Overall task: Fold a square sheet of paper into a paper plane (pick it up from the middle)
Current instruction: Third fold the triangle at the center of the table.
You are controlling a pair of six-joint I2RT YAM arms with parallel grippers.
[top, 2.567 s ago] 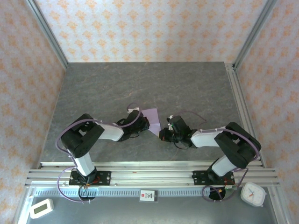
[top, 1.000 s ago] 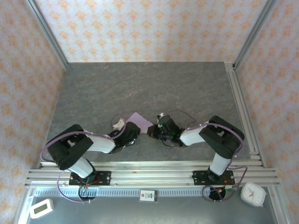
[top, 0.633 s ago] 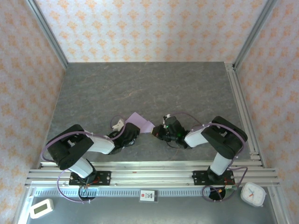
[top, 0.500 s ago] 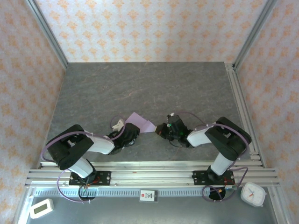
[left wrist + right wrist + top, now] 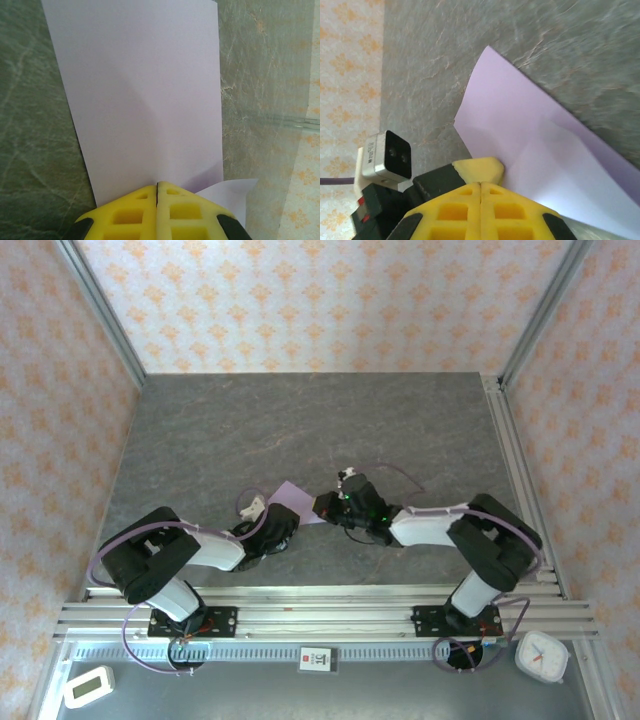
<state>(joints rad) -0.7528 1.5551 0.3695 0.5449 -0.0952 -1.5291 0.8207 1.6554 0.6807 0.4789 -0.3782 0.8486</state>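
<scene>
**Lilac sheet met from two sides by closed grippers**

The square sheet of paper [image 5: 140, 85] is seen spread out directly ahead of the left gripper [image 5: 157, 192]. That gripper's yellow fingers are pressed together on the sheet's near edge. A faint crease [image 5: 145, 107] is seen running out from the seam between those fingers, and a pale curled corner [image 5: 227, 192] is seen just beside them. From above, the sheet is found between the left gripper and the right gripper [image 5: 480, 192], which is brought in from the opposite side with its fingers likewise shut tight. The right gripper's tips are placed against the sheet's edge, close to the left gripper's fingertip, but whether paper is caught between them cannot be told. The grey table [image 5: 300, 420] is seen beneath the left gripper and all around it.
</scene>
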